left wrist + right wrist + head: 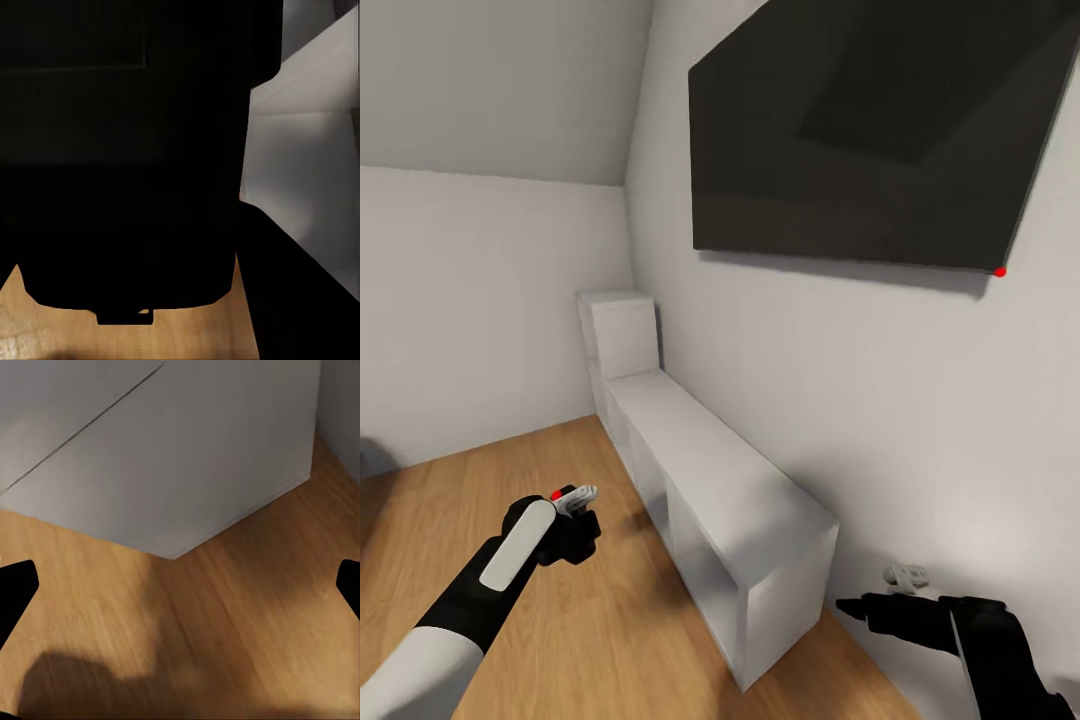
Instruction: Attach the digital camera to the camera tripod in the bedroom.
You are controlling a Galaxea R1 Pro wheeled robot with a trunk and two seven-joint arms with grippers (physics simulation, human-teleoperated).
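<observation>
Left tool (565, 525) around digital camera (127, 150)

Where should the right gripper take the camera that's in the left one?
Probably the digital camera's flat black body, on the side facing the white shelf, coming from the robot's right. The left gripper holds it from its own side, and the right gripper is open.

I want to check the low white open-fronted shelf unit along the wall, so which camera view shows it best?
The head view: the low white open-fronted shelf unit shows whole there, running along the wall below a dark wall-mounted screen. The right wrist view catches one corner of its top over the wood floor; the left wrist view shows a pale sliver beside a black mass.
</observation>
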